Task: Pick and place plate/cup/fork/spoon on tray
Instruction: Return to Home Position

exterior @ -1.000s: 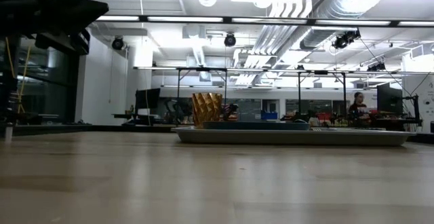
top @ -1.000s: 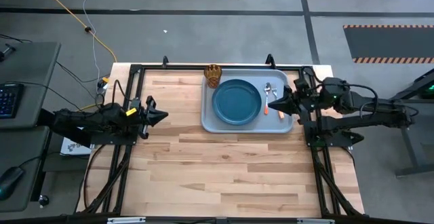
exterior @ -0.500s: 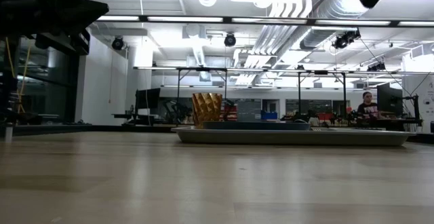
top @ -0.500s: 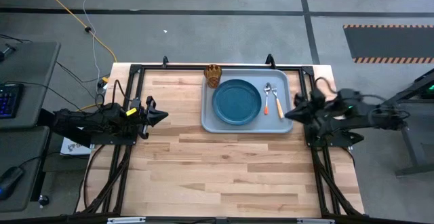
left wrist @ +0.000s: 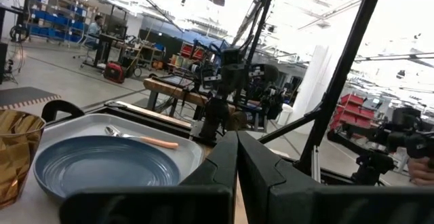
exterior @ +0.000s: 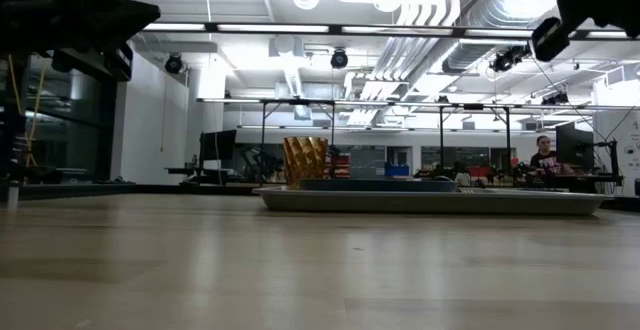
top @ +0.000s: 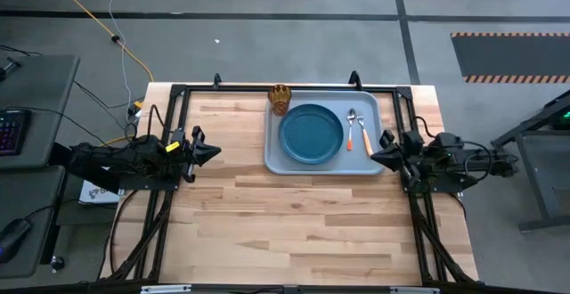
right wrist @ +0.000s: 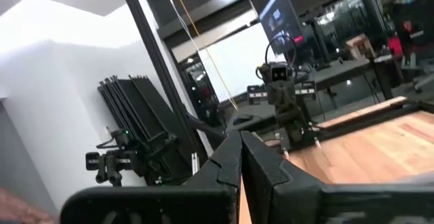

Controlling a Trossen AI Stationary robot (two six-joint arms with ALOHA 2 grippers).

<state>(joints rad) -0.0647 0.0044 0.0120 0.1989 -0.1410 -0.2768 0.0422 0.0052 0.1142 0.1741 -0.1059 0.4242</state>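
Both clenched empty, my right gripper (top: 374, 158) hangs just right of the tray (top: 272, 156), my left gripper (top: 214, 151) well left of it; plate (top: 311, 134), cup (top: 280, 99), spoon (top: 352, 126) and fork (top: 366, 139) sit in it, fork tines indistinct

Left tool (top: 212, 151) closed, right tool (top: 375, 158) closed, both arms folded

Overhead view of a wooden table (top: 294, 223). A grey-blue tray (top: 375, 166) lies near the far edge, holding a teal plate (top: 311, 134), an amber cup (top: 280, 99) at the tray's far-left corner, and a spoon (top: 352, 126) and fork (top: 366, 138) right of the plate. The left gripper (top: 214, 152) and right gripper (top: 374, 158) hover at opposite sides, fingers together.
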